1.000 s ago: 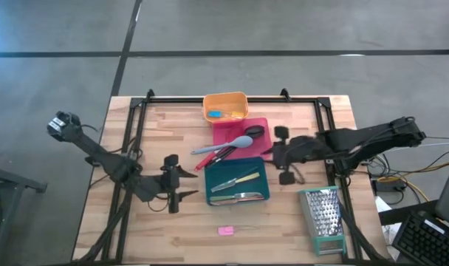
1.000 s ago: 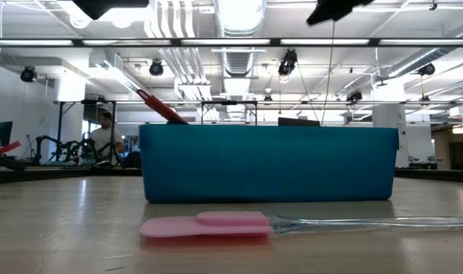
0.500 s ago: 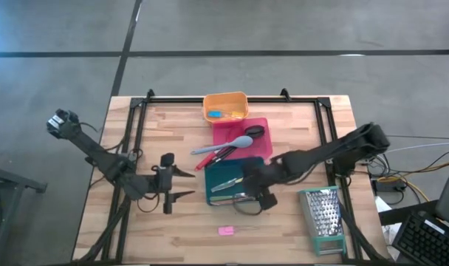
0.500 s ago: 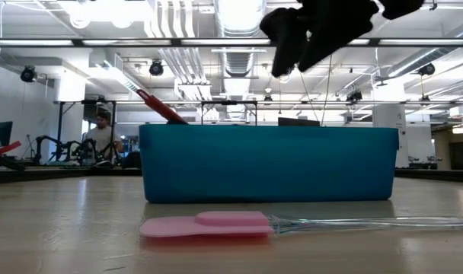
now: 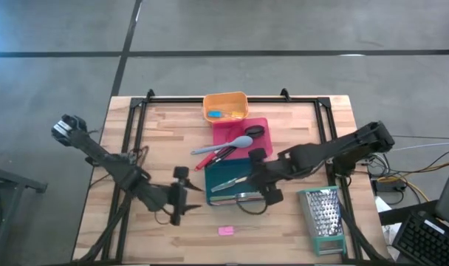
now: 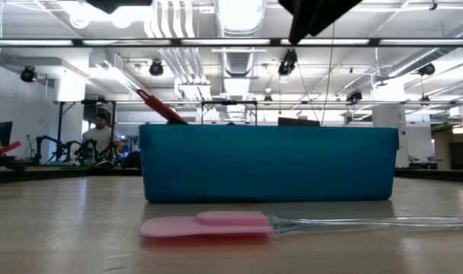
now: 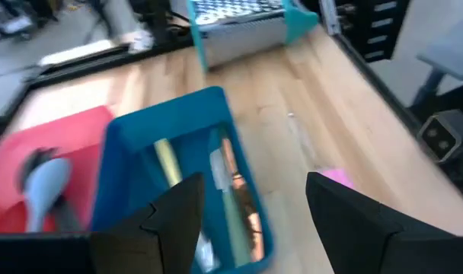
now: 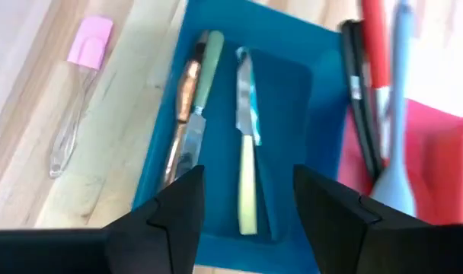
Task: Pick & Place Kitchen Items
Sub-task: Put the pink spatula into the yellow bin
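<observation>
Utensils in the teal tray are counted as three under the right pincer, lying loose.

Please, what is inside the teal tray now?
The teal tray holds a yellow-handled knife, a green-handled knife and a brown-handled knife, lying side by side. The right gripper hovers over it, open and empty, covering part of it from above.

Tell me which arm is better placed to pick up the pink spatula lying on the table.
Probably left. The left gripper hangs open beside the pink spatula on bare table; the right gripper is open over the blue tray.
</observation>
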Robot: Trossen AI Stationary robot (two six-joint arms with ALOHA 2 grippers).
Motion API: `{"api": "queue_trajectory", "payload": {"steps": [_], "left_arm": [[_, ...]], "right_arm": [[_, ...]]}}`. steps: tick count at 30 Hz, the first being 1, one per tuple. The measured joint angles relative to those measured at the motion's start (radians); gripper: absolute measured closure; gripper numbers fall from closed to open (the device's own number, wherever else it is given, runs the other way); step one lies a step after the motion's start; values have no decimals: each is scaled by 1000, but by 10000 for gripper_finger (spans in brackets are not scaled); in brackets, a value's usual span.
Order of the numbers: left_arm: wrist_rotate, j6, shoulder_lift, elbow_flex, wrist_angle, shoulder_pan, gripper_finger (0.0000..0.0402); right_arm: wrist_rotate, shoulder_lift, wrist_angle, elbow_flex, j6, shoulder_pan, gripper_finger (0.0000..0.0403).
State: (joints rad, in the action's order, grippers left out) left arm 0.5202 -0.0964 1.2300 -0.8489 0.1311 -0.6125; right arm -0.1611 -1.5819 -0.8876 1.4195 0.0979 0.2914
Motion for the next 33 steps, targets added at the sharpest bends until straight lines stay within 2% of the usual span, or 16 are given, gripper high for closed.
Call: {"api": "queue_trajectory", "payload": {"steps": [2,5,8,10,13,18,23,33], "left_arm": [[-34,-10,65,-50,1,11,168],[-53,-47,165,-130,20,22,168],[-55,-146,267,-213,54,36,168],[-55,-213,327,-267,104,42,168],[-67,-336,405,-352,194,54,168],[-170,-535,502,-460,287,76,168],[-220,-649,582,-489,290,83,168],[-240,-831,701,-500,286,92,168]], "right_arm": [[-34,37,-8,-6,-1,-2,222],[-154,103,-35,-19,-13,-3,231],[-276,172,-67,-33,-41,-4,238],[-318,219,-84,-40,-53,-5,241],[-339,291,-84,-47,-70,-4,246],[-345,379,-71,-53,-73,-4,254],[-418,416,-66,-53,-122,-5,263],[-426,423,-80,-54,-268,-8,278]]}}
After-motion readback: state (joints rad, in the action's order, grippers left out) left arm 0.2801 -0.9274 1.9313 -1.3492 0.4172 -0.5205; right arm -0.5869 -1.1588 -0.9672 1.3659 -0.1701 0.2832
